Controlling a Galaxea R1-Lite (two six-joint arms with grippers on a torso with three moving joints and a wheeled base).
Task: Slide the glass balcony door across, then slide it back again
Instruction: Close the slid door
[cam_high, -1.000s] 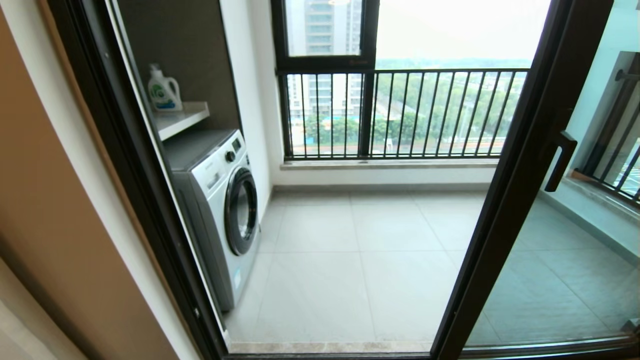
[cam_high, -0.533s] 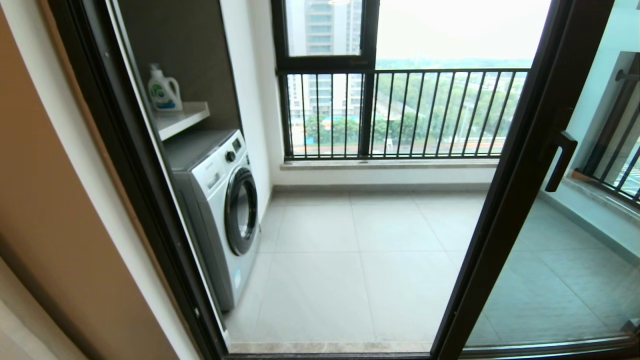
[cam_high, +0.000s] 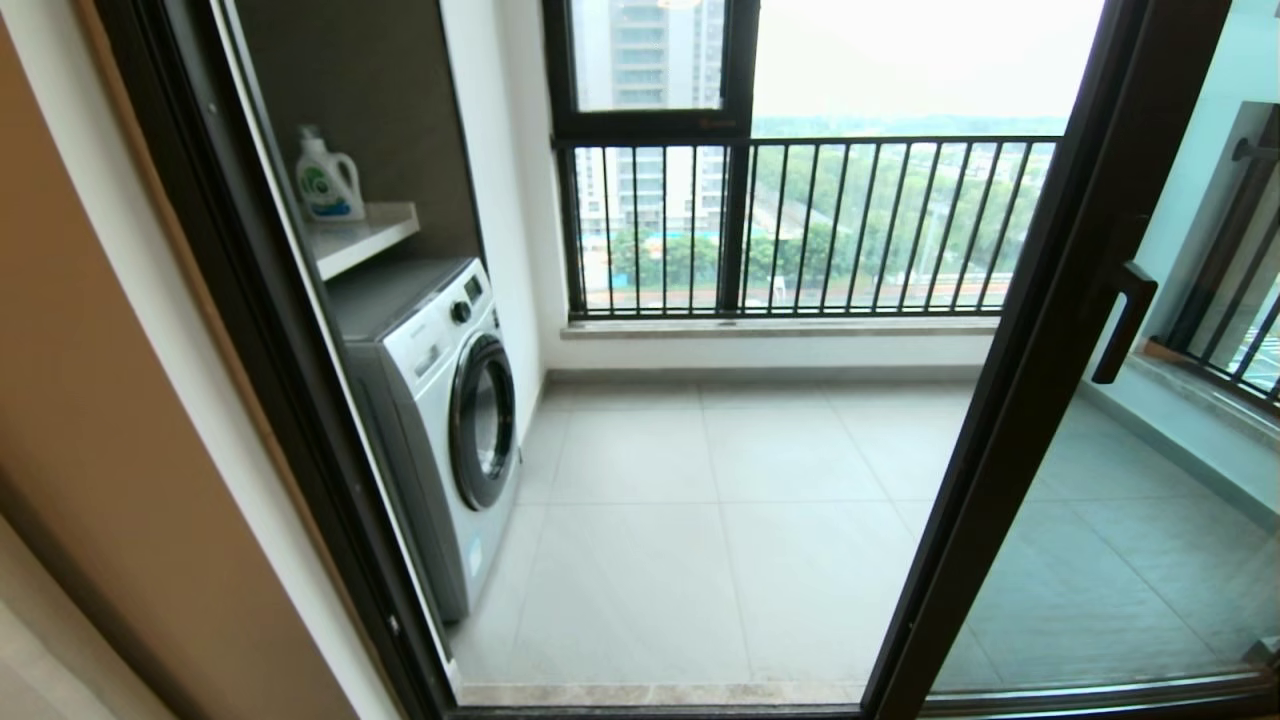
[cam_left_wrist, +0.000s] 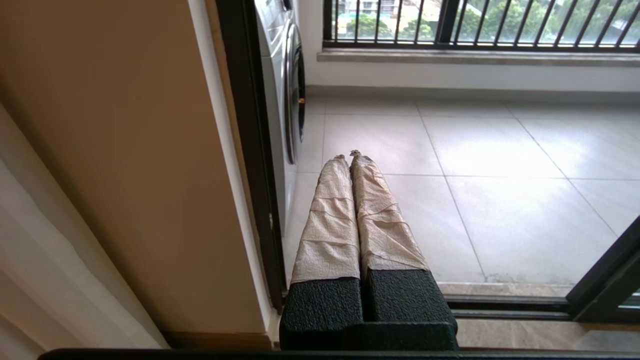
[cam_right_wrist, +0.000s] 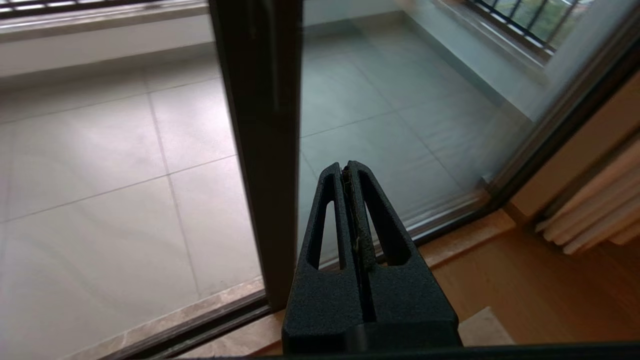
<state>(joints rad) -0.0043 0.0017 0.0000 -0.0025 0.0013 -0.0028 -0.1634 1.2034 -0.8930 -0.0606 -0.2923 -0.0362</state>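
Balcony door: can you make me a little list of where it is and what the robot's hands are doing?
door: glass balcony door slid to the right, doorway open
handle: black bar handle, untouched
left gripper: shut, low by the left door frame, holding nothing
right gripper: shut, low near the door's edge, not touching
balcony: washing machine, detergent bottle on shelf

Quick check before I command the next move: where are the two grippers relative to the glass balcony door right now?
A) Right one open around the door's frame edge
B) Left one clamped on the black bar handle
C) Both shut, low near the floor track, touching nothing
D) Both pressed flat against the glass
C: the left gripper and right gripper are both shut and low near the track, clear of the glass balcony door and its handle.
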